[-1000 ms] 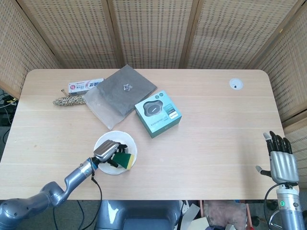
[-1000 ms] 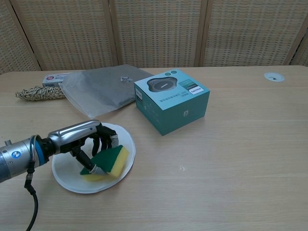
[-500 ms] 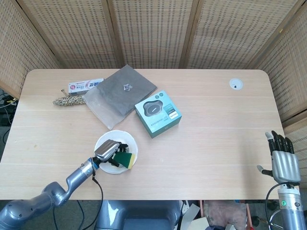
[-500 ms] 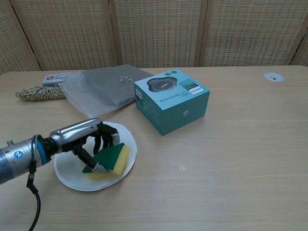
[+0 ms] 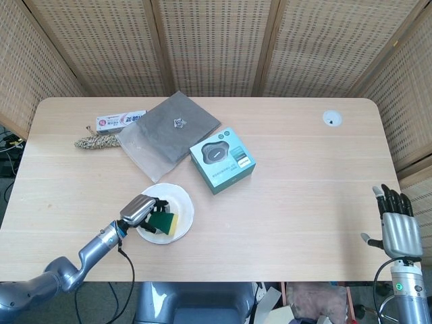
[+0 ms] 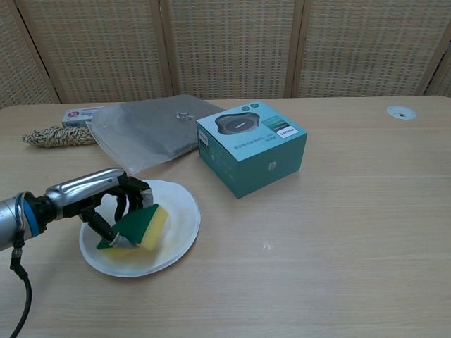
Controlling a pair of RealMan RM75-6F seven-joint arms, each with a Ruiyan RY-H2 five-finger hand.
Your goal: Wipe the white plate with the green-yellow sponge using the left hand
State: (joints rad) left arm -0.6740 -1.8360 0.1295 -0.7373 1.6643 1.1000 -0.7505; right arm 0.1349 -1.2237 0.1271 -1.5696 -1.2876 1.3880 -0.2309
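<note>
Left hand: your left hand (image 6: 99,197) grips the green-yellow sponge (image 6: 137,225), fingers curled over its top, low over the white plate (image 6: 176,225).
Sponge: green face up, yellow layer underneath, tilted, lower edge on the plate's left half.
Plate: sits near the desk's (image 5: 304,182) front-left edge, just in front of the grey pouch (image 5: 165,131).
Right hand: your right hand (image 5: 395,223) is level over the desk's right edge, fingers straight and apart, holding nothing.
Other things: teal box (image 5: 221,160) right of the plate; toothpaste box (image 5: 120,121) and straw bundle (image 5: 93,142) at back-left.
</note>
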